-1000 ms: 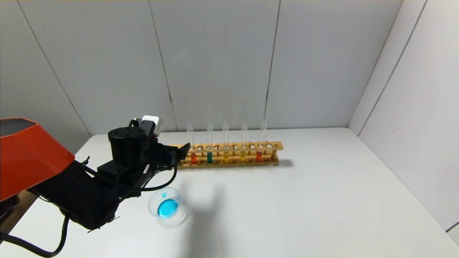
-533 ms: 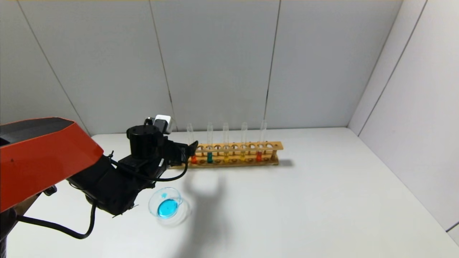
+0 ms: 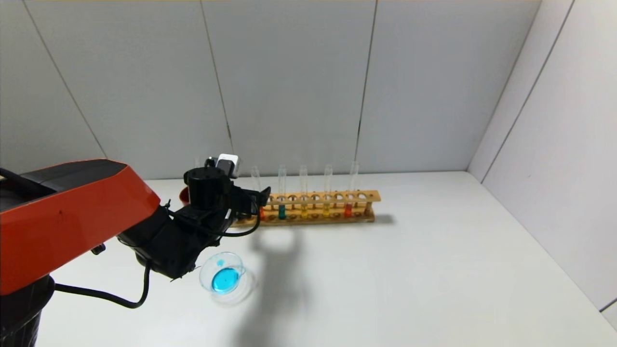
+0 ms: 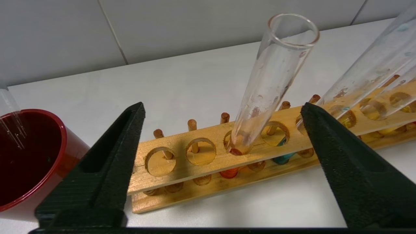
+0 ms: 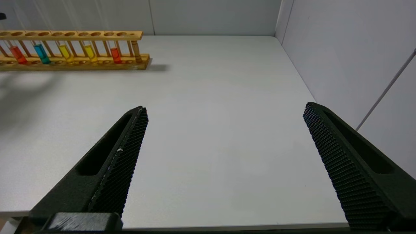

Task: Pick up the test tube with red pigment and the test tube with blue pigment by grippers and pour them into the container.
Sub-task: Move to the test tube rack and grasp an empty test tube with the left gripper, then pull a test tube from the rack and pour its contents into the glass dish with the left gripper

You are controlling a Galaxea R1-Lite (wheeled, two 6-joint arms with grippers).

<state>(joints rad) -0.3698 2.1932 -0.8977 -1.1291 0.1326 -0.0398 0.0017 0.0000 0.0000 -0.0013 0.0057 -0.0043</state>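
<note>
Left pincer [image 4: 221, 130] is wide open, holding nothing, straddling the red test tube [image 4: 269, 84] at the rack's [image 4: 201, 175] left end. Off-centre closing could tip it against the neighbouring tube [image 4: 367, 68].

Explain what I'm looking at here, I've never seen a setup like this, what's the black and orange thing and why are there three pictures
It is a robot with two arms, each ending in a two-fingered claw, working at a white table. One picture comes from a camera on its head; the other two come from cameras on its wrists, looking out between the fingers.

On the table stands a wooden rack of glass test tubes holding coloured liquid, and nearer the robot a small clear dish with blue liquid in it. A dark red cup sits beside the rack's end.

The left claw is open, its fingers either side of the tube with red liquid, which stands in the rack. Nothing is held. The right claw is open too, over bare table, away from the rack.
</note>
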